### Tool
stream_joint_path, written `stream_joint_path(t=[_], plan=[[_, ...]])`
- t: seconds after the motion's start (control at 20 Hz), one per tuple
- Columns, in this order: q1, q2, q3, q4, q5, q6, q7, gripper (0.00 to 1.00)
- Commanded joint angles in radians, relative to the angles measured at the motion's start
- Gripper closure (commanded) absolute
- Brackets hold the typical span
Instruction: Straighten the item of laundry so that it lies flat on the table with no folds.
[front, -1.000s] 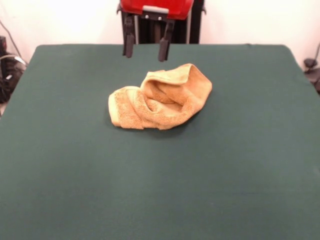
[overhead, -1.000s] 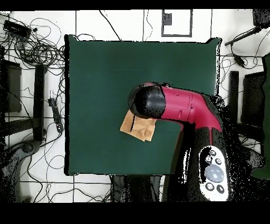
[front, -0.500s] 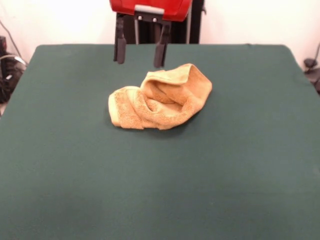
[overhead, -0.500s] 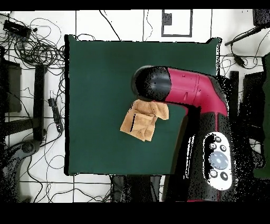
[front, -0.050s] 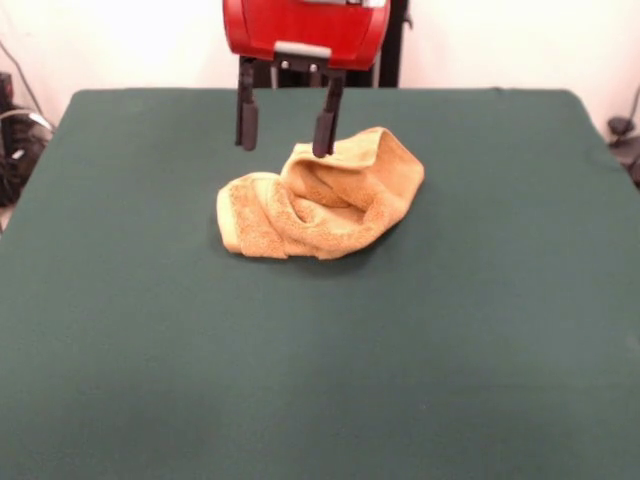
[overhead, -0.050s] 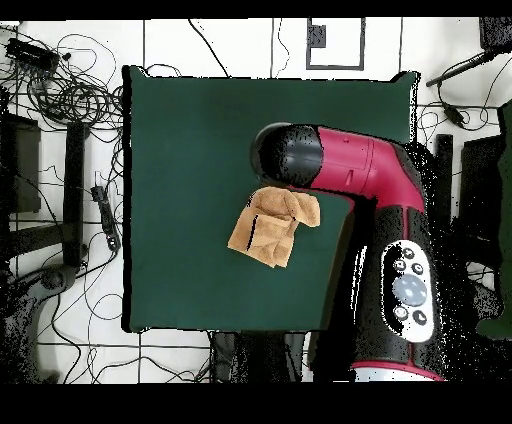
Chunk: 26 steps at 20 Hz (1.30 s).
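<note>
crumpled towel mid-table, pincer spread above its upper edge

front view: golden-orange towel (front, -0.050s: 320, 207) bunched in a heap a little above and left of frame centre, on the dark green table (front, -0.050s: 320, 360). not flat: several thick folds, one rounded roll curling along the lower left of the heap, a raised lip arching over the upper right, a hollow pocket between them. flat woven band visible along the raised upper lip. bare green cloth on every side of the heap, table edges well apart from it.

gripper (front, -0.050s: 285, 130) hanging from a red housing at the top of the frame, slightly left of centre. two dark fingers (front, -0.050s: 246, 125) pointing down, spread wide with a clear gap between, nothing held. left-hand finger in the frame over bare table, just beyond the heap's upper left; right-hand finger's tip overlapping the top edge of the raised fold in the picture. contact with the cloth or a hover just above it: cannot tell.

overhead view: towel (overhead, -0.050s: 268, 232) just below frame centre, an uneven folded patch, its upper right corner beside the black rounded end of the red arm (overhead, -0.050s: 345, 165). arm reaching in from the lower right of the frame across the table (overhead, -0.050s: 200, 130), hiding the gripper beneath it. cables and stands on the floor around the table's left and right sides.
</note>
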Motion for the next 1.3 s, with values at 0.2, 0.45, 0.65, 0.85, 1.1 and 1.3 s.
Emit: stream_joint_path(t=[0.2,0.45,0.65,0.85,1.1,1.3], plan=[[-0.011,0.101,0.101,0.233,0.012,-0.144,0.137,0.00],[-0.040,0.138,0.136,0.262,-0.002,-0.199,0.086,0.00],[-0.044,0.164,0.139,0.266,0.009,-0.219,0.102,0.00],[-0.041,0.165,0.136,0.264,0.009,-0.214,0.100,0.00],[-0.031,0.172,0.125,0.254,0.009,-0.201,0.104,0.00],[-0.029,0.194,0.129,0.244,0.004,-0.205,0.097,0.00]])
